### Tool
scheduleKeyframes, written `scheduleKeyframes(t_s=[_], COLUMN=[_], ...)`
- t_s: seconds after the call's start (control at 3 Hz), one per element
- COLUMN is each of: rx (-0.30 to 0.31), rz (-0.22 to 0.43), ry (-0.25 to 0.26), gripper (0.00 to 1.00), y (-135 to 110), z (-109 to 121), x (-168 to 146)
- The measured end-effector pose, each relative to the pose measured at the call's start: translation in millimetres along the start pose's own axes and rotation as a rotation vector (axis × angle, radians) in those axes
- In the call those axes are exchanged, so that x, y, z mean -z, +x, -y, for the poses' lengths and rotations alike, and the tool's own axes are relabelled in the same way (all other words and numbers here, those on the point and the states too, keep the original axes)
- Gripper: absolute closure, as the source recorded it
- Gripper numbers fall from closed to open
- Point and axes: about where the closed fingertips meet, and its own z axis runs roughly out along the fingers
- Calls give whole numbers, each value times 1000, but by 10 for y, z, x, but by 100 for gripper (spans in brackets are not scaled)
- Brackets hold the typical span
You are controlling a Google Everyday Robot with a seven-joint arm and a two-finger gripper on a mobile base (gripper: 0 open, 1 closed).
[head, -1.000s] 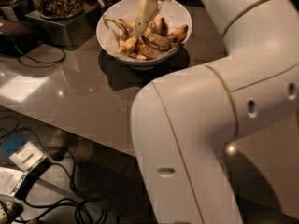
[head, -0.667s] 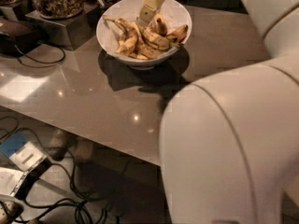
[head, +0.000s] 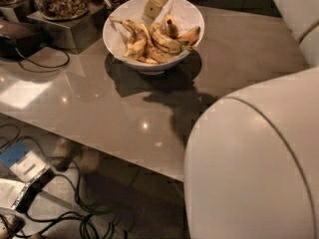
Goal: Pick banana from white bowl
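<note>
The white bowl [head: 187, 15] stands at the back of the brown table and holds several spotted bananas. A long curved banana [head: 133, 38] with dark blotches lies along the bowl's left side, its stem toward the left rim. My gripper [head: 150, 14] comes down from the top edge over the bowl's back half, its cream tip just above the pile, right of that banana's stem end. It holds no banana that I can see.
A glass jar of nuts [head: 62, 0] sits on a metal stand [head: 65, 30] left of the bowl, with a black cable [head: 40, 63] beside it. My white arm [head: 259, 163] fills the lower right. The table's front edge [head: 99, 151] drops to a floor with cables.
The gripper has risen a little over the bowl. My arm's large white segment has swung to the right, uncovering more of the table.
</note>
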Motion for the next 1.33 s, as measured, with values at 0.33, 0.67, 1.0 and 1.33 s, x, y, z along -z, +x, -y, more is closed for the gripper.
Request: scheduleKeyframes(t_s=[0.33,0.67,1.0,1.33], rx=[45,160,243,292], rz=[29,69,49,9], ry=[-49,-116,-141,-115], gripper=[0,0,0,19], y=[-61,-216,-281,-321], z=[-95,-308,-421,-414], x=[-30,-144,-325,-459])
